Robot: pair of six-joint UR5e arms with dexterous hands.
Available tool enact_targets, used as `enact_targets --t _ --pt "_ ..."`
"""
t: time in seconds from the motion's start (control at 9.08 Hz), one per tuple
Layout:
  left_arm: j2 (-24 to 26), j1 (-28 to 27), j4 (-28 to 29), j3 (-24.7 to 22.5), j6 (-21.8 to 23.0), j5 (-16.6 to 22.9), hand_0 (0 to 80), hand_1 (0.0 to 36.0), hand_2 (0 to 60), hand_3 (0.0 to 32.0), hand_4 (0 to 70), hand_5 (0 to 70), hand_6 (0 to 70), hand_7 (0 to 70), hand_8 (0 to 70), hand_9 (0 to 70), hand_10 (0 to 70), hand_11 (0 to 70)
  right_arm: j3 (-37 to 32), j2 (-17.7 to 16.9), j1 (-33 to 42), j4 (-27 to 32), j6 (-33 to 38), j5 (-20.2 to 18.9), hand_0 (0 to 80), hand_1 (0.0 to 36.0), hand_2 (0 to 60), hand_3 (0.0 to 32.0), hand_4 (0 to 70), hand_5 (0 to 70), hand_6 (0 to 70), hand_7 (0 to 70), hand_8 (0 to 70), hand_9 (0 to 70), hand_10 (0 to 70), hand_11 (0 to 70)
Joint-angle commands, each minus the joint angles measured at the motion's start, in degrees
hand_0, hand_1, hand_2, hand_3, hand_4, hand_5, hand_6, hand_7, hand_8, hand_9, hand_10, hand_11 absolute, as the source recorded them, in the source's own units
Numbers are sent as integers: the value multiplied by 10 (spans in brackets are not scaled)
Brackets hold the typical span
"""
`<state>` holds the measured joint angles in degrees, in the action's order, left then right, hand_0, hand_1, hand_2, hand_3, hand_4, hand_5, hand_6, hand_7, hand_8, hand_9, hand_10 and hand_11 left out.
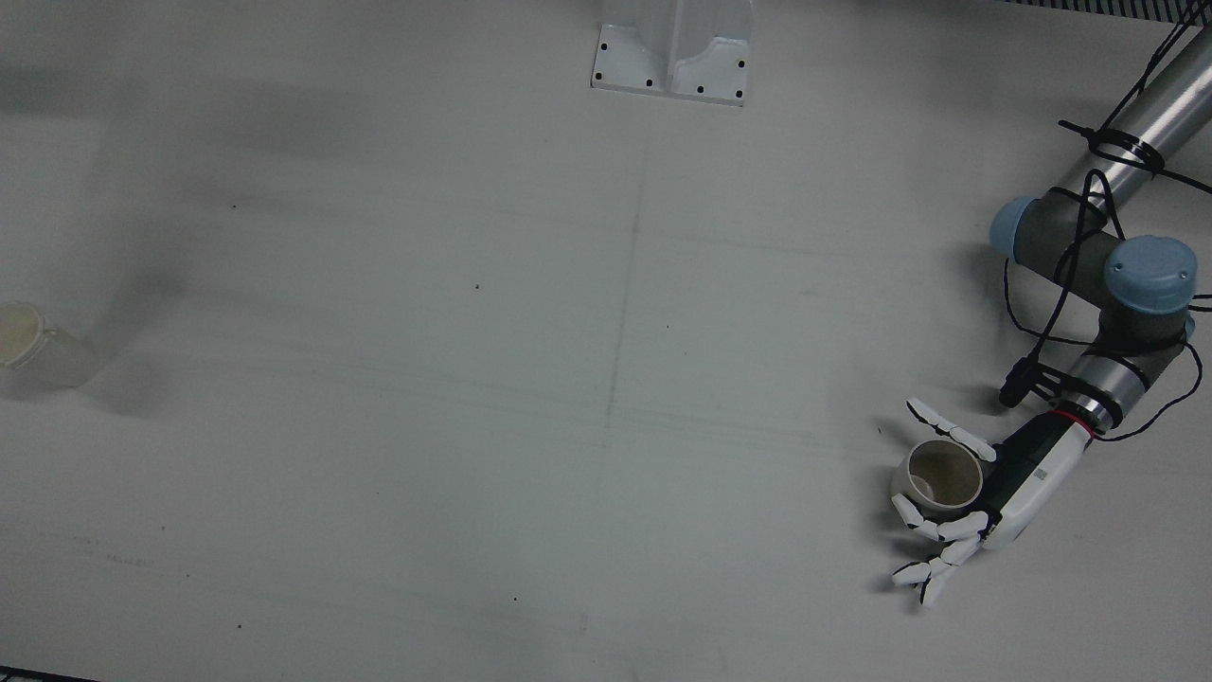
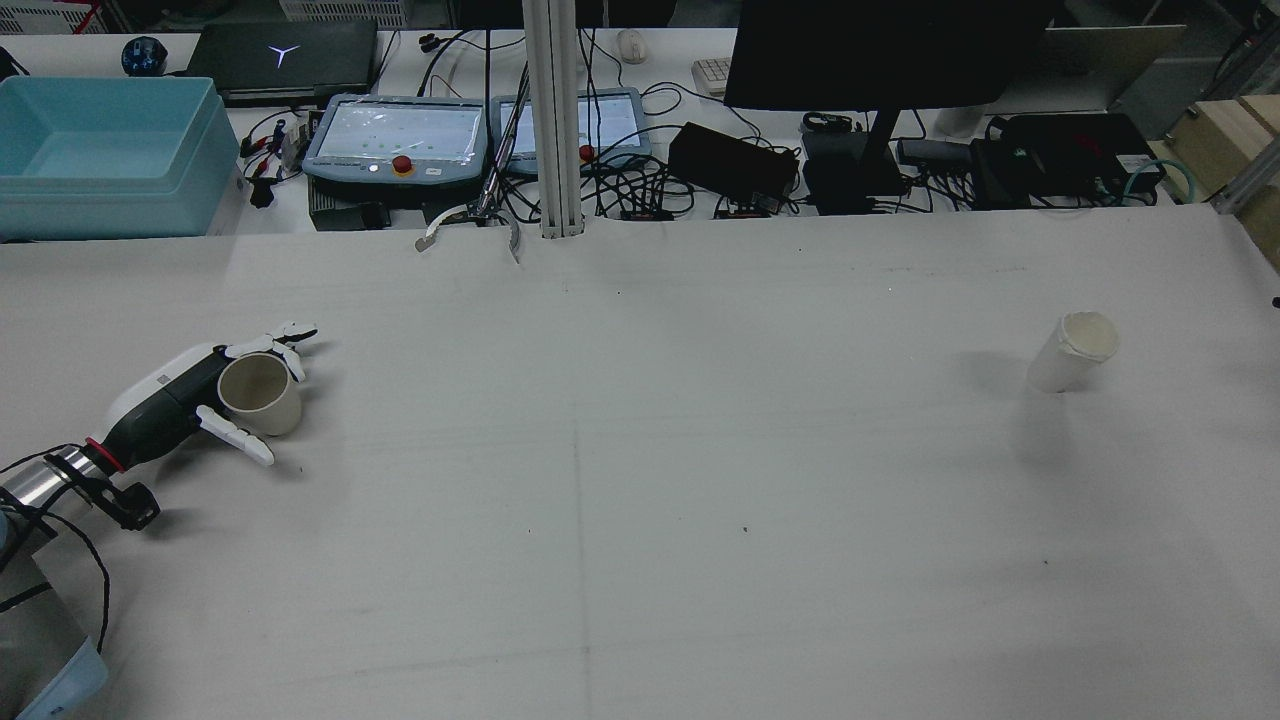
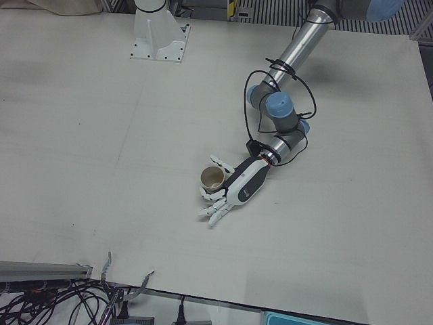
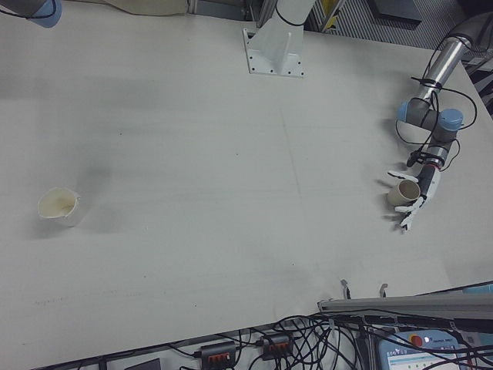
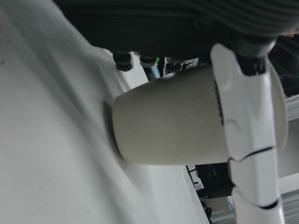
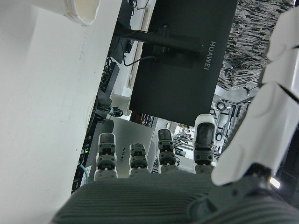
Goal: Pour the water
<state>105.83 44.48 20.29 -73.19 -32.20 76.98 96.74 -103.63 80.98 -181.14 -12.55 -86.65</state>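
Note:
A beige paper cup point(image 1: 942, 474) stands upright on the white table near its left side. My left hand point(image 1: 1027, 474) lies low beside it, with the thumb on one side and the fingers point(image 1: 933, 540) spread on the other, open around the cup. The same cup point(image 2: 260, 392) and hand point(image 2: 170, 395) show in the rear view. In the left hand view the cup point(image 5: 187, 121) fills the frame with one finger point(image 5: 243, 121) across it. A white cup with a crumpled rim point(image 2: 1075, 350) stands far off on the right side. My right hand point(image 6: 163, 200) shows only in its own view, open and empty, off to the side of that cup point(image 6: 79, 9).
A white pedestal base point(image 1: 672, 57) is bolted at the robot's edge of the table. Past the far edge stand a post point(image 2: 553, 120), a blue bin point(image 2: 100, 150), teach pendants point(image 2: 400, 140), a monitor point(image 2: 880, 50) and cables.

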Motion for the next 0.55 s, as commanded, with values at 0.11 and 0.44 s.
enact_targets --t 0.11,0.44 --pt "1 0 -20 -7 26 -23 534 79 0 0 700 700 131 232 41 40 48 71 -5 3 3 0 2 1 461 112 119 0 32 625 95 198 79 111 107 167" --pt "-3 0 -34 -3 92 -46 800 360 600 0 700 700 171 281 65 65 86 149 -78 20 -4 82 2 2 457 103 102 0 29 487 89 176 83 111 123 190"
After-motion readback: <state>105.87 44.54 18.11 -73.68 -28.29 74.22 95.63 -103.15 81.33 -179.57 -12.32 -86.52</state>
